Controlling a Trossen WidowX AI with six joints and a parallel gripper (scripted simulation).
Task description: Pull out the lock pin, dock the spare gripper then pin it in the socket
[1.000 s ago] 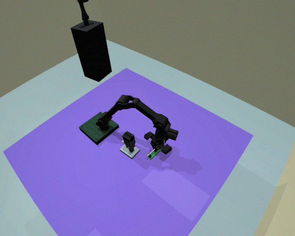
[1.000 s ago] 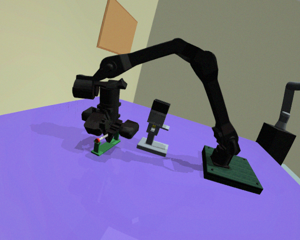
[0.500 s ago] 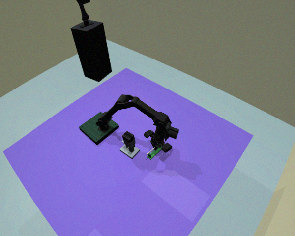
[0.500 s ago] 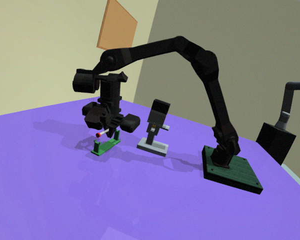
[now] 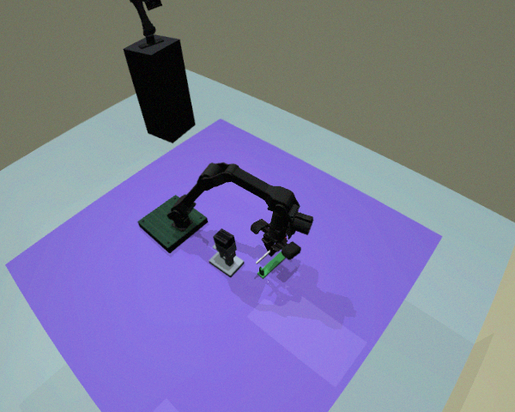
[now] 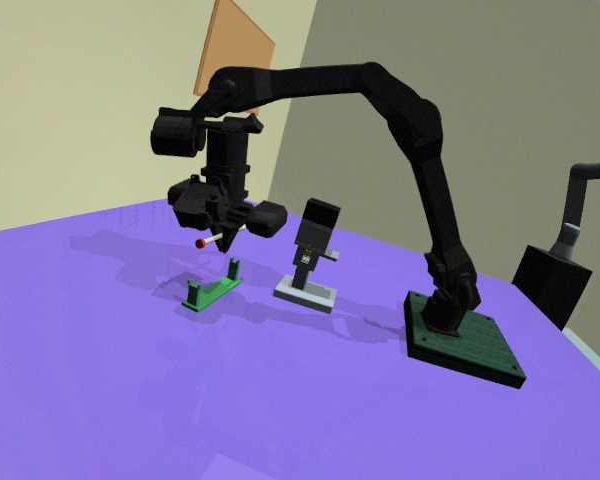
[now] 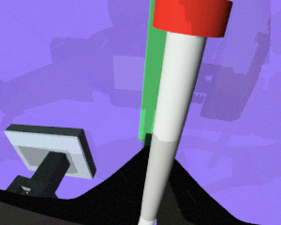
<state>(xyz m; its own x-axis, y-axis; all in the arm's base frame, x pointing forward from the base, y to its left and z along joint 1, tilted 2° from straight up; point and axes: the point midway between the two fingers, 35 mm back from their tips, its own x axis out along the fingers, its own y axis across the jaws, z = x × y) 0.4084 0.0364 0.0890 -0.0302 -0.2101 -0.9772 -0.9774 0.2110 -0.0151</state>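
My gripper [image 5: 272,253] [image 6: 225,249] [image 7: 155,153] is shut on the lock pin [image 5: 262,257] [image 6: 214,239] [image 7: 178,94], a white shaft with a red head. It holds the pin roughly level above the green cradle [image 5: 273,264] [image 6: 213,296] [image 7: 152,80], clear of its two forked posts. The mount's pale base [image 5: 223,268] [image 6: 301,300] [image 7: 42,141] stands beside the cradle, towards the arm's base. A dark blocky body [image 5: 224,238] [image 6: 318,221], apparently the spare gripper, sits tilted on the mount's dark upright. The socket bore and spigot are too small to make out.
My arm's base stands on a dark green board [image 5: 158,221] [image 6: 491,346]. A black pedestal [image 5: 162,93] [image 6: 548,281] carrying another arm is beyond the purple mat [image 5: 137,310] [image 6: 290,403]. An orange panel [image 6: 235,49] is behind my arm.
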